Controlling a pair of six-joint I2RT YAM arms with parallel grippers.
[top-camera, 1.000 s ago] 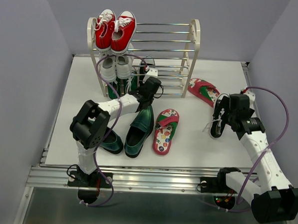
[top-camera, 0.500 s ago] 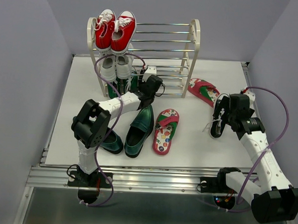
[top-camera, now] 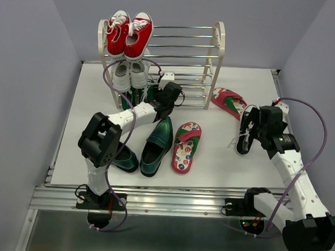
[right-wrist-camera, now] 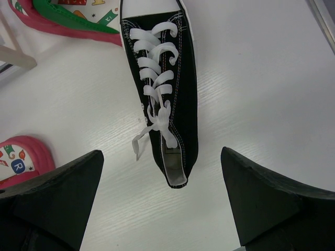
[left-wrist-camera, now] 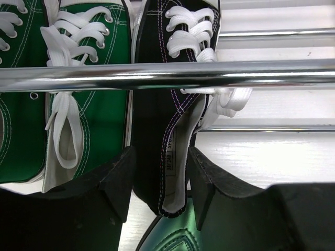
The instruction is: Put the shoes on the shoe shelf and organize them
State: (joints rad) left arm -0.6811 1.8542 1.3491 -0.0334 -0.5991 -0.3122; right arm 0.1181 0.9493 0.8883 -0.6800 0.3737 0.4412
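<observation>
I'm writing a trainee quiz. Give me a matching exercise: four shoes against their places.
1 red canvas sneakers
2 black white-laced sneaker, left wrist view
3 black white-laced sneaker, right wrist view
4 glossy dark green loafers

A under open right pincer
B top of cream-framed chrome-rod rack
C in the opening left pincer
D beside a red printed flip-flop

Pairs: 1-B; 2-C; 3-A; 4-D

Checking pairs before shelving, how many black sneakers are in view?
2. One black sneaker lies on the table under the right gripper; the other is in the shoe shelf, being released by the left gripper.
</observation>
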